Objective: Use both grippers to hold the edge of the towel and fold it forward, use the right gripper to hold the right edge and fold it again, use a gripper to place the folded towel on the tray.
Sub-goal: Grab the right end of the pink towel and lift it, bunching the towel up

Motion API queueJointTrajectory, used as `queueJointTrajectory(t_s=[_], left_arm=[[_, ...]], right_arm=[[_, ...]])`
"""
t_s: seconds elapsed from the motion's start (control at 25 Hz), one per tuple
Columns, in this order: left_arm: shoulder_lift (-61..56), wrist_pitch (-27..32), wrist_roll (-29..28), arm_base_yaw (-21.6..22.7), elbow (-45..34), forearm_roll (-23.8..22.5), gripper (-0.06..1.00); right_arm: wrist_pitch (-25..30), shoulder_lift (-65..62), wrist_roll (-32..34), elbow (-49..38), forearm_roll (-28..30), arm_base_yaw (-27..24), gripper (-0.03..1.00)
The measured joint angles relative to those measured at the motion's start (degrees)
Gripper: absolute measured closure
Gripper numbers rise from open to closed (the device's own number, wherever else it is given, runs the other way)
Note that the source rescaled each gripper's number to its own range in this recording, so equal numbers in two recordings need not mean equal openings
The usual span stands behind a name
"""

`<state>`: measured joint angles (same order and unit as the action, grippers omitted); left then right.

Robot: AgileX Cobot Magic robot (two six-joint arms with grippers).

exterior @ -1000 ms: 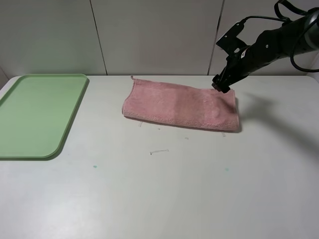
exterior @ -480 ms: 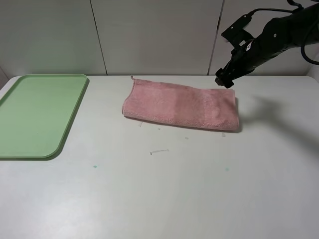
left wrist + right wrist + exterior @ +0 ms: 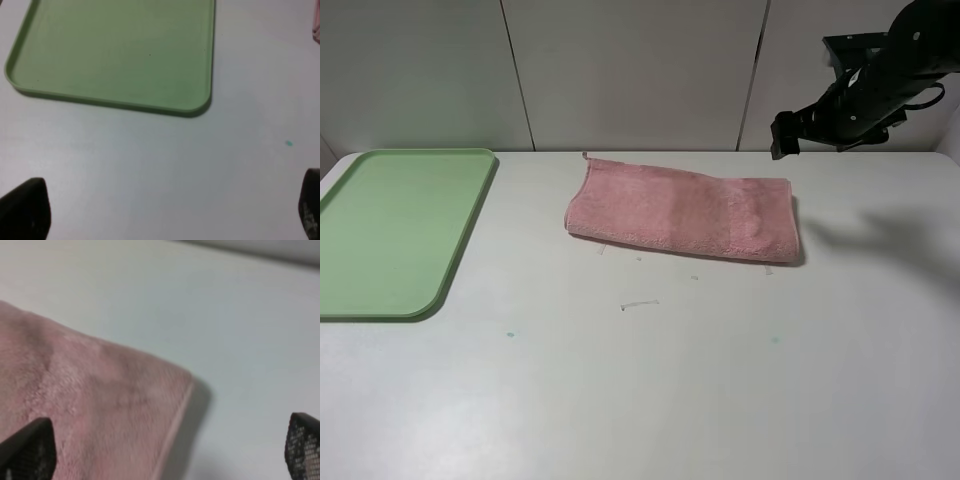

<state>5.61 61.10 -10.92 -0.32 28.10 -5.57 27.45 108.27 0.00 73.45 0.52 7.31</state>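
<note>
Your table (image 3: 650,380) takes up most of the view, white and bare in front. The green tray (image 3: 390,225) sits at its left side with nothing on it. The pink towel (image 3: 680,212) lies at the far middle, well apart from the tray, as a long strip running left to right. It looks doubled over, so I judge the first forward fold to be done. The second fold and the move to the tray are still yours to make. Your right gripper (image 3: 782,137) hangs in the air just beyond the towel's far right corner, jaws spread wide with nothing between them. Your left gripper (image 3: 168,206) is spread wide too, empty, over bare table near the tray's corner. The right edge (image 3: 175,435), a thin stitched hem, lies flat on the table and untouched.
</note>
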Motion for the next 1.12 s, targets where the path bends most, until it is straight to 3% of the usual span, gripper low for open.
queueJointTrajectory(t_s=[0.28, 0.84, 1.12], left_arm=[[0.0, 0.0, 0.05, 0.0, 0.0, 0.0, -0.05], [0.0, 0.0, 0.05, 0.0, 0.0, 0.0, -0.05], [0.0, 0.0, 0.05, 0.0, 0.0, 0.0, -0.05]], right_arm=[[0.44, 0.97, 5.29, 0.0, -2.57, -3.51, -0.03], [-3.9, 11.58, 5.4, 0.0, -8.29, -5.05, -0.03], [-3.06, 13.28, 5.4, 0.0, -9.12, -5.54, -0.03]])
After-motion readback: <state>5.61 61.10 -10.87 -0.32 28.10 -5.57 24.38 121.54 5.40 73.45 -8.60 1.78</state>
